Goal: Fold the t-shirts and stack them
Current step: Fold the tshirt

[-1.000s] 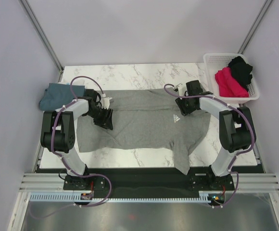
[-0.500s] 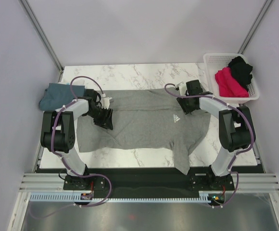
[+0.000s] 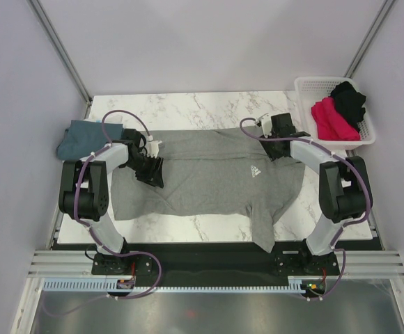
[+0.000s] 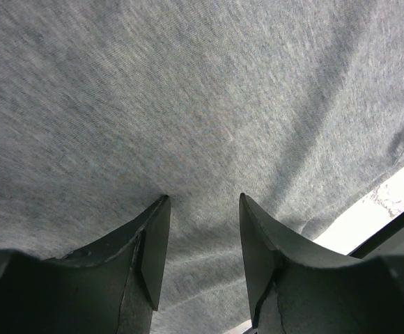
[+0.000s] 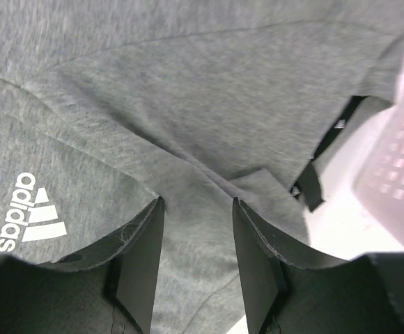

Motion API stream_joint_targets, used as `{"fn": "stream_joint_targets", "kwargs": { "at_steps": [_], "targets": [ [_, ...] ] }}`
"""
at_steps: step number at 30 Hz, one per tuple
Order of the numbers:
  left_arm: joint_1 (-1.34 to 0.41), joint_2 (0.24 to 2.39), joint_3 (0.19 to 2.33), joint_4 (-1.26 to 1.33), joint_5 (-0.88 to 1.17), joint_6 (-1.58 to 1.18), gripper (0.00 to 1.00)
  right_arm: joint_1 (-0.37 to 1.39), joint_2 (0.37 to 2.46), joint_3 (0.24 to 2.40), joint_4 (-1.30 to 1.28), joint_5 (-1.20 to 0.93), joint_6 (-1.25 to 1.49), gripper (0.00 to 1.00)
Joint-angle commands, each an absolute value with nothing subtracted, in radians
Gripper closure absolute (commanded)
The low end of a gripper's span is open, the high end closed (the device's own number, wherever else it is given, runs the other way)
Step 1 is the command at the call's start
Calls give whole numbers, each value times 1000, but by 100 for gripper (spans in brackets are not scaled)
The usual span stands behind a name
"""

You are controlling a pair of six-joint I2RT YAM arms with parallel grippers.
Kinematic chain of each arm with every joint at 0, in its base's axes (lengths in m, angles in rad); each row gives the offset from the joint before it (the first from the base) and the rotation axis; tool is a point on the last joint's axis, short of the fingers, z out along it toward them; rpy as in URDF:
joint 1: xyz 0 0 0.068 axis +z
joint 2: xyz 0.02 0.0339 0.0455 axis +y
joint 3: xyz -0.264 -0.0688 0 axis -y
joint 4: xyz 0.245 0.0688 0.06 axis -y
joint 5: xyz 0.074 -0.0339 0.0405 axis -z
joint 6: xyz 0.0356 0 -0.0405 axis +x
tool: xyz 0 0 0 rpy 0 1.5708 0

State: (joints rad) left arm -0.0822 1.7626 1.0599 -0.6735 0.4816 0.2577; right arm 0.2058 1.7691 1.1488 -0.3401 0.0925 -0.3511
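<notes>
The left gripper [image 4: 204,198] and right gripper [image 5: 198,201] hide parts of the grey shirt [image 3: 209,177], both arms bent low, jaws parted.

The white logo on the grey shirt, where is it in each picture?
Top view: the white logo sits right of the middle, on the grey t-shirt.
Left wrist view: not in it, only grey cloth.
Right wrist view: the logo is at the bottom left.
Shared landmark: the grey t-shirt, seen in all three.
</notes>
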Motion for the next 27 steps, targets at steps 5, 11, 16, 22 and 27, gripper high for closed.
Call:
{"fn": "stream_joint_targets", "kwargs": {
  "at_steps": [5,11,16,22,27],
  "targets": [
    [-89,1766,1060,-640,509,235,48,204,1651,1124,-287,156,-373,48],
    [-92,1756,1051,-635,514,235,48,207,1572,1120,-397,-79,-309,49],
    [-94,1750,1052,-635,511,232,49,206,1572,1069,-453,-251,-268,48],
    [-95,1732,1040,-635,500,236,48,206,1606,1039,-459,-267,-278,48],
    [-95,1732,1039,-635,494,236,48,206,1632,1046,-440,-192,-307,48]
  ]
}}
